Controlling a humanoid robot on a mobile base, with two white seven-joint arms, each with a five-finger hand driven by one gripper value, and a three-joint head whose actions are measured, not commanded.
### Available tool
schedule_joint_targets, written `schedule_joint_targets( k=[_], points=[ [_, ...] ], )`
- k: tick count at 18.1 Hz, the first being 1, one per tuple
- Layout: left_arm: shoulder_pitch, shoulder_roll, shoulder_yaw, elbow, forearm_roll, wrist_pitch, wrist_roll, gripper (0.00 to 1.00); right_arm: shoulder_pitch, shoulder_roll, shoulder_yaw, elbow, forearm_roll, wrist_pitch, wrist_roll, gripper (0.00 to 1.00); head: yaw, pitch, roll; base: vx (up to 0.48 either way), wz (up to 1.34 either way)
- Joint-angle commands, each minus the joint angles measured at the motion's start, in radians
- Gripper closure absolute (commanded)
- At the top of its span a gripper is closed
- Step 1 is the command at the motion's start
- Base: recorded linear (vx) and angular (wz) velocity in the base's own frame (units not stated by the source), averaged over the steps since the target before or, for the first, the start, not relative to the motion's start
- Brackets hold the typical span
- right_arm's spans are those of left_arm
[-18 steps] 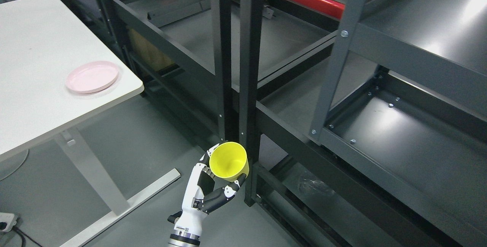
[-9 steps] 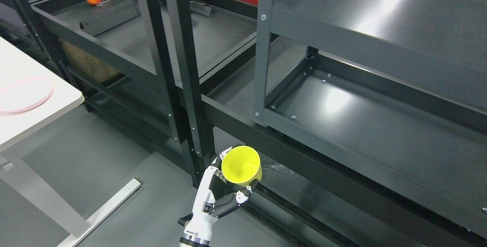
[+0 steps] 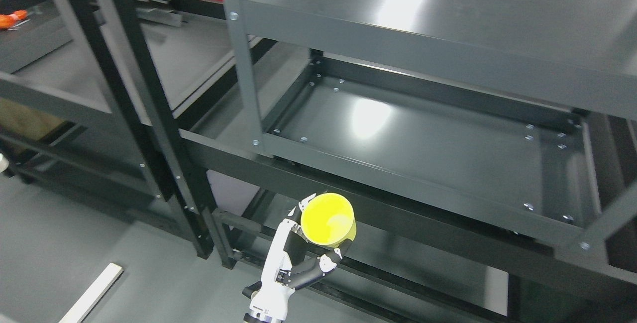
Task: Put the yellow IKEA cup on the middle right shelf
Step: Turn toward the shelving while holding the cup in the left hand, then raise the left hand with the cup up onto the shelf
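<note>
While left hand (image 3: 293, 263) fingers (image 3: 326, 263) grip yellow cup (image 3: 328, 218) | below shelf (image 3: 398, 183) | no legible writing

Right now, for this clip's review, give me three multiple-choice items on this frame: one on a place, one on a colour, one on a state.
1. Where is the cup?
A. on the middle shelf
B. in the left hand, in front of the rack and below the middle shelf's front rail
C. on the floor

2. What colour is the cup?
A. yellow
B. pink
C. blue

3. How are the left hand's fingers?
A. spread, holding nothing
B. curled, holding nothing
C. closed around the cup

Answers:
1 B: the left hand holds it up, short of the middle shelf.
2 A: its rim and inside are bright yellow.
3 C: the fingers wrap under and around the cup's body.
</note>
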Motion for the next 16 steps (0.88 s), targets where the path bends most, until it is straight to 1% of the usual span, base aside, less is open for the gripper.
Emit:
schedule_joint_targets(
  k=[1, 3, 6, 12, 16],
  points=[
    [-0.029, 0.017, -0.057, -0.035, -0.002, -0.020, 0.000, 0.96, 0.011, -0.017, 0.017, 0.000, -0.025, -0.001, -0.215, 0.01, 0.0000, 0.000, 0.000, -0.050, -0.40],
    [-0.047, 0.017, -0.054, -0.046, -0.003, -0.029, 0.000, 0.95, 0.011, -0.017, 0.017, 0.000, -0.025, -0.001, -0.215, 0.01, 0.0000, 0.000, 0.000, -0.044, -0.36],
    [-0.119, 0.017, -0.036, -0.075, -0.018, -0.035, 0.003, 0.96, 0.011, -0.017, 0.017, 0.000, -0.025, -0.001, -0.215, 0.01, 0.0000, 0.000, 0.000, -0.025, -0.27],
    [-0.219, 0.017, -0.022, -0.078, -0.089, -0.038, 0.000, 0.96, 0.011, -0.017, 0.017, 0.000, -0.025, -0.001, -0.215, 0.01, 0.0000, 0.000, 0.000, -0.006, -0.10],
    [-0.288, 0.017, -0.036, -0.078, -0.123, -0.077, -0.003, 0.95, 0.011, -0.017, 0.017, 0.000, -0.025, -0.001, -0.215, 0.01, 0.0000, 0.000, 0.000, 0.024, -0.06]
  ],
)
